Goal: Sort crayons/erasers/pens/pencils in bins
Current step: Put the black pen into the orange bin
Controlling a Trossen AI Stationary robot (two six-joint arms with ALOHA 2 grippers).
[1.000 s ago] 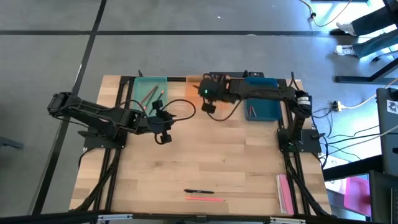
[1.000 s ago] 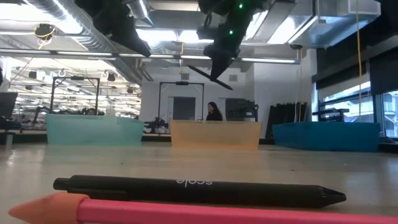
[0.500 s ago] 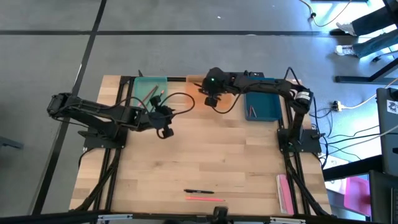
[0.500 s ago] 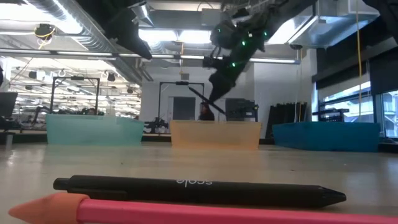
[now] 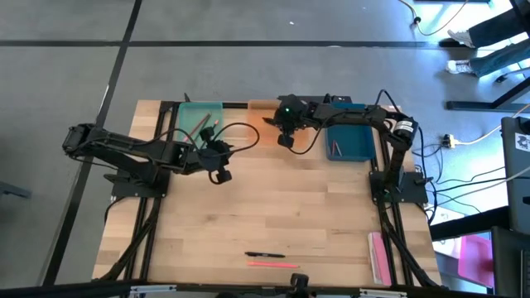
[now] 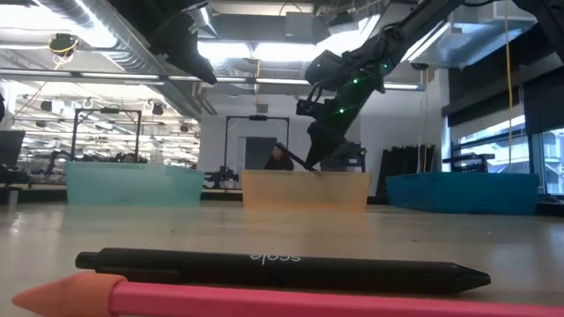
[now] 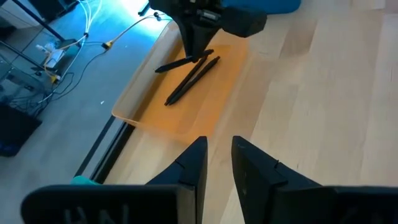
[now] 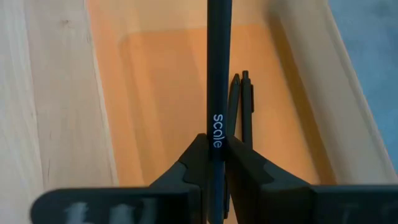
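Since the earlier frames, the right gripper (image 5: 284, 137) was lowered from above the table to the orange bin (image 7: 155, 102), and the black pen (image 8: 218, 93) clamped between its fingers was brought down with it. In the low view, the pen's tip was now seen at the rim of this bin, where before it hung well above. The left gripper (image 5: 219, 175) was drawn back a little toward the teal-green bin (image 5: 184, 124) and waited above the bare wood, its fingers apart with only a narrow gap and nothing between them.

From this it was judged that the pen was about to be released into the orange bin. Two black pens (image 8: 241, 106) were already lying there, side by side, so this bin was taken as the one for pens. Some pencils (image 5: 201, 126) were seen in the teal-green bin, and the blue bin (image 5: 349, 142) held a thin stick or two. One more black pen (image 6: 282, 269) and a pink pencil (image 6: 264, 299) were still left at the near edge of the table, a little apart from each other.

The word "scale" was read in white letters on the held pen. The same word was seen upside down on the pen near the low camera.
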